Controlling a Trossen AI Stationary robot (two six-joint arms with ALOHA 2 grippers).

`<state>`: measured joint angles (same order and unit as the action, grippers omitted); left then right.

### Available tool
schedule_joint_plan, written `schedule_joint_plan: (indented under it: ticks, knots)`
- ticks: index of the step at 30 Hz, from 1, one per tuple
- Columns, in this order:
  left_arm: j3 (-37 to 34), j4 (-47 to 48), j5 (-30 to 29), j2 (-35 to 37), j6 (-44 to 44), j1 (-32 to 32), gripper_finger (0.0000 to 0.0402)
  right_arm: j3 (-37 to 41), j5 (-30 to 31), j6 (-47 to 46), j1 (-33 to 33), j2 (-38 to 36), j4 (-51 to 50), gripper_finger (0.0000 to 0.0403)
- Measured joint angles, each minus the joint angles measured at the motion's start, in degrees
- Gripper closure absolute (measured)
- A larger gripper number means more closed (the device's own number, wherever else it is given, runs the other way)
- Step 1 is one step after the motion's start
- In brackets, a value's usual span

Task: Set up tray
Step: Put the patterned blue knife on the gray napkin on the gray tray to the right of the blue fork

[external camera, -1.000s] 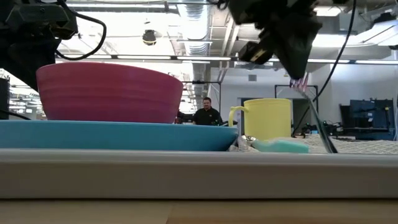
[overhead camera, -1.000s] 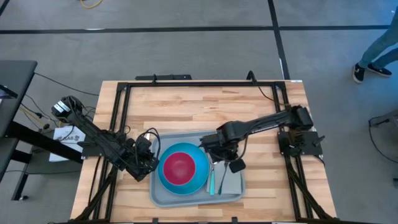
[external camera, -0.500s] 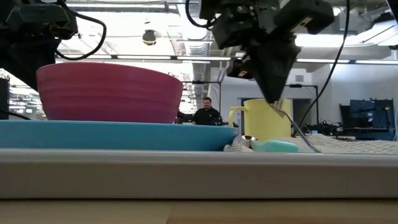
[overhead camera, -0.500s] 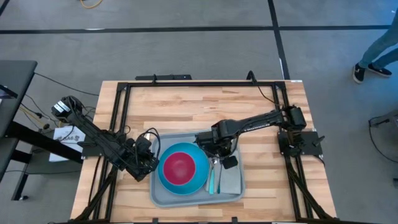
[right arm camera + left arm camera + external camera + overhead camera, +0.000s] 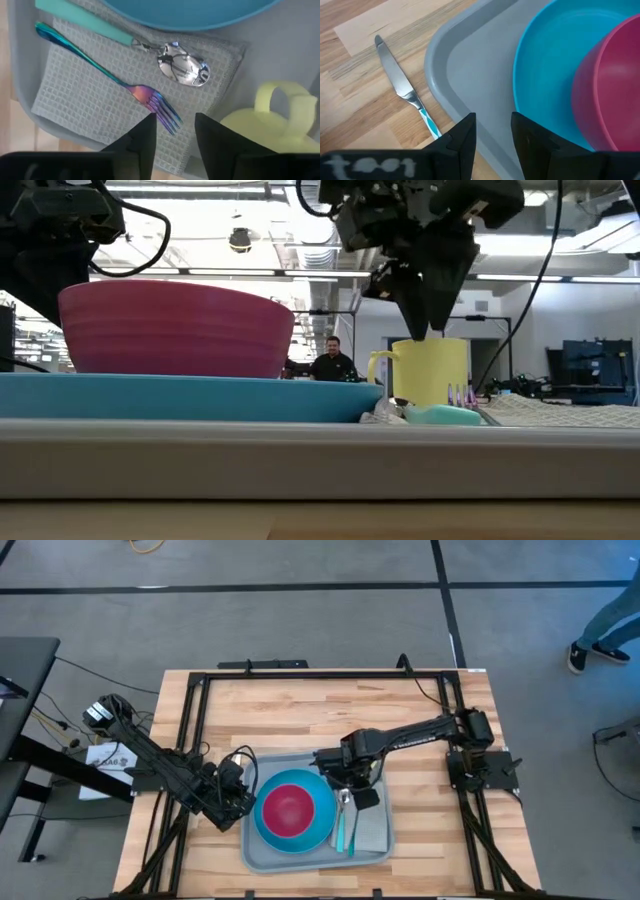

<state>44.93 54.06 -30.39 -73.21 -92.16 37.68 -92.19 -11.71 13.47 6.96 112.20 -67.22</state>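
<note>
The grey-blue tray (image 5: 300,862) lies at the table's near middle. On it a blue plate (image 5: 268,832) carries a pink bowl (image 5: 290,808). On the tray's right part lies a grey cloth (image 5: 90,100). An iridescent fork (image 5: 100,70) and a teal-handled spoon (image 5: 150,47) lie flat on the cloth. A yellow mug (image 5: 280,115) stands beside the cloth. My right gripper (image 5: 175,145) is open and empty, just above the fork's tines. My left gripper (image 5: 494,140) is open and empty at the tray's left rim (image 5: 440,75). A teal-handled knife (image 5: 402,90) lies on the wood beside that rim.
A black frame (image 5: 300,672) runs around the wooden table top. Bare wood (image 5: 300,715) lies beyond the tray toward the far edge. A person (image 5: 330,363) stands in the room behind the table, and another person's leg (image 5: 605,630) shows on the floor at the right.
My right gripper has moved down and toward the table's left edge. It has laid the fork down and let go of it. The fork was held tilted by its tine end, with its handle on the cloth. It now lies flat on the cloth beside the spoon.
</note>
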Motion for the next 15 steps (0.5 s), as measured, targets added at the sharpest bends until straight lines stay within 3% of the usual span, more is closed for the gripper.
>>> schedule_joint_plan:
  ticks: [7, 15]
  knots:
    - [0.0, 0.0, 2.8, 0.0, 0.0, 0.0, 0.029, -8.3, 1.5, -5.3, 0.3, 0.1, -4.0, 0.0265]
    - [0.0, 5.5, 17.6, 0.0, -3.5, 0.0, 0.029, -20.9, 2.6, -13.7, 0.5, 0.0, -14.2, 0.0276]
